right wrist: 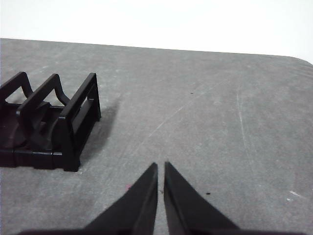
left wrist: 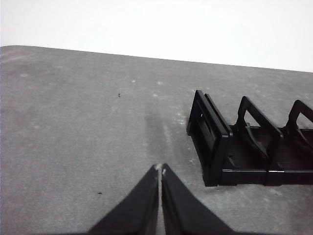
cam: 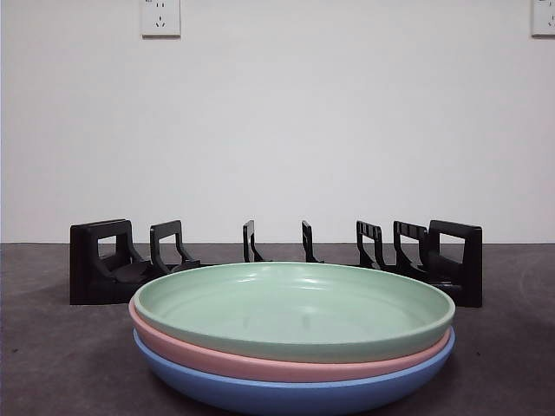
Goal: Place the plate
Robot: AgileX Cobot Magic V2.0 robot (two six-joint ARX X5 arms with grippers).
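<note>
The grey table (cam: pixel 52 347) was the broadest thing in sight, a dull textured surface running back to a plain white wall (cam: pixel 286 130) that carried two sockets (cam: pixel 160 17) high up. Across the middle of the table, behind the plates, stood the black dish rack (cam: pixel 451 264), a long slotted frame with upright dividers along its length and a taller closed loop at each end.

In front of the rack, close to the front camera, three shallow plates sat stacked on the table. The blue plate (cam: pixel 295 394) lay at the bottom, the pink plate (cam: pixel 286 366) nested in it, and the green plate (cam: pixel 295 312) lay on top, its hollow facing up. None of the plates stood in a slot of the rack.

Neither arm appeared in the front view. The left gripper (left wrist: pixel 160 170) hung above bare table just beside one end of the rack (left wrist: pixel 215 142), its two black jaws pressed together at the tips and grasping nothing. The right gripper (right wrist: pixel 161 166) hung above bare table near the other end of the rack (right wrist: pixel 73 127), its jaws nearly touching, only a thin slit between them, and likewise clasping nothing. No plate showed in either wrist view.
</note>
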